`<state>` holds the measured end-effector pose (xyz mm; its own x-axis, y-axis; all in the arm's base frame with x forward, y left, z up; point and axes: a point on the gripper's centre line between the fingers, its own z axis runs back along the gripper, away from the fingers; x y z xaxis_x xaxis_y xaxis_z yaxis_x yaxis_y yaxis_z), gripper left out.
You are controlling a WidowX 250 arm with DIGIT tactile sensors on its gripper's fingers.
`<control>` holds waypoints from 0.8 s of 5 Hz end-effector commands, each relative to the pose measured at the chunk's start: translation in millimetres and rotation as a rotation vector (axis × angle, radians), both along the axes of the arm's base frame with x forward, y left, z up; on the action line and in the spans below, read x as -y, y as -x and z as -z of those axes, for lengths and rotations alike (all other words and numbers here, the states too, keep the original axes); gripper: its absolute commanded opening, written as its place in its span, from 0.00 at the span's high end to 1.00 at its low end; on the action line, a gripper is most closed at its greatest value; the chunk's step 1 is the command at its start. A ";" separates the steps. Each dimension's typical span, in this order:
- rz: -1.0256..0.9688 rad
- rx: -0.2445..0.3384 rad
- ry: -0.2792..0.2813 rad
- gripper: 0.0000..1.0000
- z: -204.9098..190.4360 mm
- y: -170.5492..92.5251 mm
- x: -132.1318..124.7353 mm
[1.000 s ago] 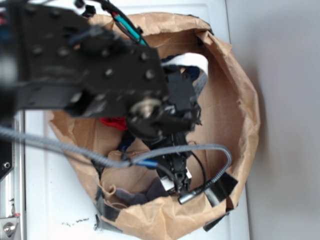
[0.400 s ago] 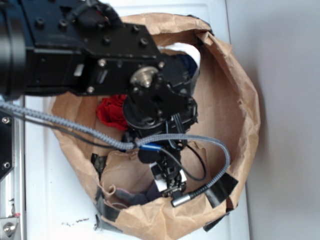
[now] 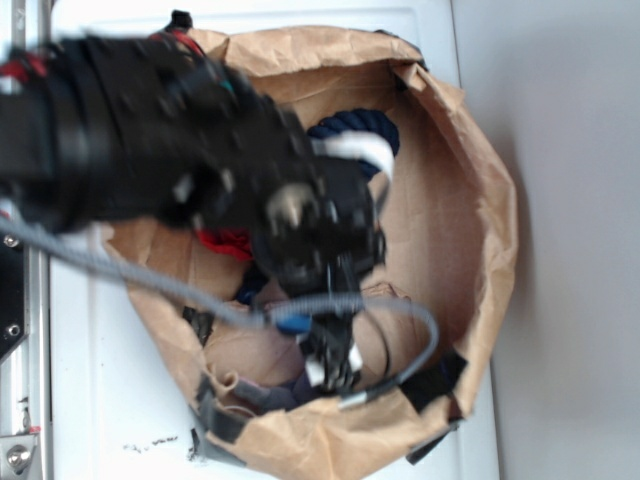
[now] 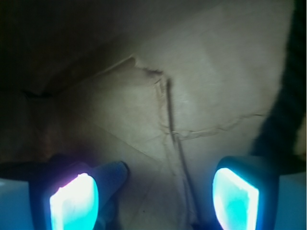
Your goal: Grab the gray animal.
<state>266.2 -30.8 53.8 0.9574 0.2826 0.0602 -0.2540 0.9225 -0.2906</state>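
The gray animal (image 3: 268, 396) lies at the near end of the brown paper bag (image 3: 480, 200), a dark gray fabric lump partly hidden behind the bag's folded rim. My gripper (image 3: 330, 365) hangs inside the bag just right of it, pointing down. In the wrist view the gripper (image 4: 154, 201) is open, its two fingertips glowing cyan over bare paper floor. One gray-blue lobe of the animal (image 4: 112, 175) shows beside the left fingertip (image 4: 74, 203). Nothing sits between the fingers.
A red ruffled cloth lump (image 3: 226, 243) peeks out under the arm. A thick navy blue rope (image 3: 352, 130) lies at the bag's far side. The bag's crumpled walls surround the gripper. A gray cable (image 3: 400, 370) loops beside it.
The arm has swung left and toward the bag's near end and is blurred with motion, uncovering more of the navy rope. The gripper stays low near the bag's near end, shifted slightly left.
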 end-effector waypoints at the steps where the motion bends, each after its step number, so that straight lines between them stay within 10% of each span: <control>1: 0.144 0.040 0.038 0.00 -17.4 -3.9 31.2; 3: 0.161 0.065 0.174 0.00 -32.2 -4.0 34.9; 4: 0.193 -0.019 0.173 0.00 -14.2 0.7 39.9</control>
